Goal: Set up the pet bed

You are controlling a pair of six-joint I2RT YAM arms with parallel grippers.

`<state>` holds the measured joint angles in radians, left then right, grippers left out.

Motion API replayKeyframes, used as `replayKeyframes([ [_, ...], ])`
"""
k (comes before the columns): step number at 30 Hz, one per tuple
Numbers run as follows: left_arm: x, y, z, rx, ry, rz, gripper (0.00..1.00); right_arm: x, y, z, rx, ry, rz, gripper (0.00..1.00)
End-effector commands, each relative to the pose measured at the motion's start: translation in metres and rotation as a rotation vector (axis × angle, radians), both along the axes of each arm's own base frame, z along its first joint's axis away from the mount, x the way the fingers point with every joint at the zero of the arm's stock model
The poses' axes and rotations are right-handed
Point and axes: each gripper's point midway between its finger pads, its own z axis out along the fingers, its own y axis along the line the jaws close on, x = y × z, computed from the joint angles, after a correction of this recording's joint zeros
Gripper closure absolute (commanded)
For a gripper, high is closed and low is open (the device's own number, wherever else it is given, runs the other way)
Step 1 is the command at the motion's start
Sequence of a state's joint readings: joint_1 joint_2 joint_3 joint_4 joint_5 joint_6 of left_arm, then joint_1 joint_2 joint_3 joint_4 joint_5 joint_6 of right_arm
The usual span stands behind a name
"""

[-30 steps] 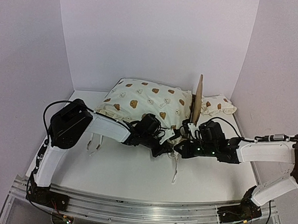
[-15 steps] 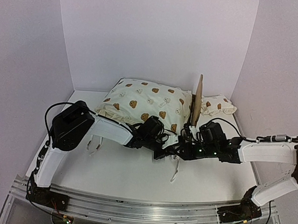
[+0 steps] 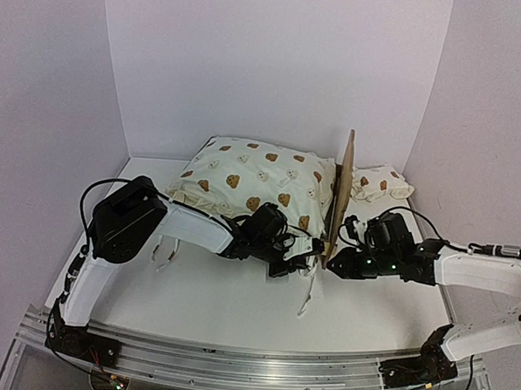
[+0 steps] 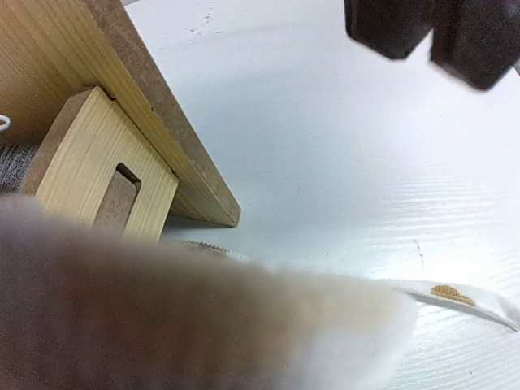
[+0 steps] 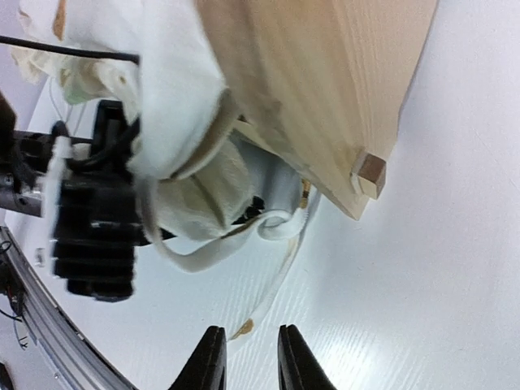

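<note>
Far left of the plywood panel (image 3: 341,186): left arm (image 3: 189,222), stretches low over the white desk (image 3: 220,306) towards the panel's near end.

Left of the panel, touching it: mattress cushion (image 3: 252,181) of the pet bed (image 3: 282,196), cream with brown bears, lies puffed and rumpled, presses its right edge against the panel's face.

Just left of the panel's near bottom corner: left claw (image 3: 290,265), clamps fully shut on a bunch of the cushion's cream ruffle. Hides its fingertips under blurred fabric in the left wrist view.

In front of that corner, on the desk: white tie strap (image 3: 308,295), trails loose towards the near edge.

Panel itself: stands on edge, tilts slightly. Carries a slotted wooden block (image 4: 106,162) on its left face, with a tab showing in the slot, and a square peg (image 5: 372,175) at the bottom corner.

Just right of that corner: right claw (image 5: 250,335), hovers above the desk, parts its fingers a little, holds nothing. Points at the strap's end, just ahead of its tips.

Right of the panel, at its far end: bear-print pillow (image 3: 379,184), lies just beside the panel.

Farther right: right arm (image 3: 484,268), reaches in low from the desk's right side.
</note>
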<state>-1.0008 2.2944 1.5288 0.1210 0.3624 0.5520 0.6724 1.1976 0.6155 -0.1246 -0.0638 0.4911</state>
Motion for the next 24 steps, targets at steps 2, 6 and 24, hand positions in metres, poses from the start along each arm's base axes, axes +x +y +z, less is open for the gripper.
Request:
replayKeyframes([
  [2, 0.0, 0.0, 0.018, -0.006, 0.026, 0.038, 1.0, 0.017, 0.008, -0.01, -0.017, -0.012, -0.009, 0.77],
  [6, -0.013, 0.015, 0.027, 0.009, 0.074, 0.04, 1.0, 0.026, 0.022, -0.003, 0.041, -0.064, 0.016, 0.77],
  [24, 0.027, 0.022, 0.034, 0.018, 0.178, 0.168, 1.0, 0.031, 0.021, -0.003, 0.071, -0.119, -0.037, 0.77],
])
